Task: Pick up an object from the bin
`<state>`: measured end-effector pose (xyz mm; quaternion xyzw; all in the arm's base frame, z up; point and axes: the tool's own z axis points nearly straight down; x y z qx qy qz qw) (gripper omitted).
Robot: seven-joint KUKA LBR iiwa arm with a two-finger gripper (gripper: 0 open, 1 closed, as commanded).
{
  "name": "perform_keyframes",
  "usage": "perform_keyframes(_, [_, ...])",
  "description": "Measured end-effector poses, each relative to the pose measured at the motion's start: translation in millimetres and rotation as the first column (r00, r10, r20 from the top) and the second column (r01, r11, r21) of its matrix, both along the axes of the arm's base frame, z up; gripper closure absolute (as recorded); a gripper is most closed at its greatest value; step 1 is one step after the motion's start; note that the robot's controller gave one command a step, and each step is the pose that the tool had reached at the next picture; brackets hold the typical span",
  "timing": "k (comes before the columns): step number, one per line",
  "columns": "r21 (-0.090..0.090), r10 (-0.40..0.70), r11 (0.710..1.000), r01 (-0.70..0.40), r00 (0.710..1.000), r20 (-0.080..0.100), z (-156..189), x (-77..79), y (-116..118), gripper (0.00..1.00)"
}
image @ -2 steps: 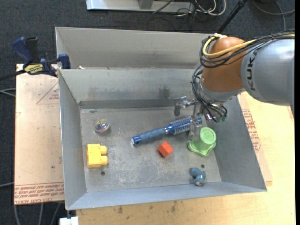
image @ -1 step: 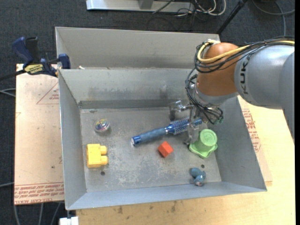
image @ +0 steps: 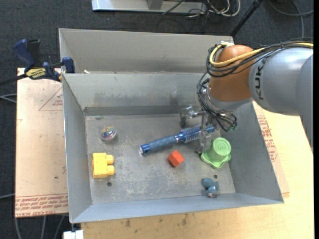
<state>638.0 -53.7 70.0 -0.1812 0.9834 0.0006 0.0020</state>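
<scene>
The gripper hangs over one end of the blue brush. I cannot tell if it is open. Grabbed so far from its middle, the brush might tip and slip out, or bump the green cup.

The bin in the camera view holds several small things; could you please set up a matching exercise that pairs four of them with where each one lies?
Things:
1. yellow block
2. orange cube
3. green cup
4. blue brush

Places:
A. lying aslant across the middle of the bin
B. at the view's right, under the arm's wrist
C. at the view's left, towards the near wall
D. mid-floor, just on the near side of the long blue thing

Pairs: 1-C, 2-D, 3-B, 4-A.
</scene>
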Motion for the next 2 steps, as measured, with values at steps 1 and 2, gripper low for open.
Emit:
perform_keyframes(1, [0.000,-0.001,1.000,0.001,1.000,-0.002,-0.8,-0.5,-0.2,1.00])
perform_keyframes(2, [-0.001,-0.001,1.000,0.001,1.000,0.001,26.4,0.0,0.2,1.00])
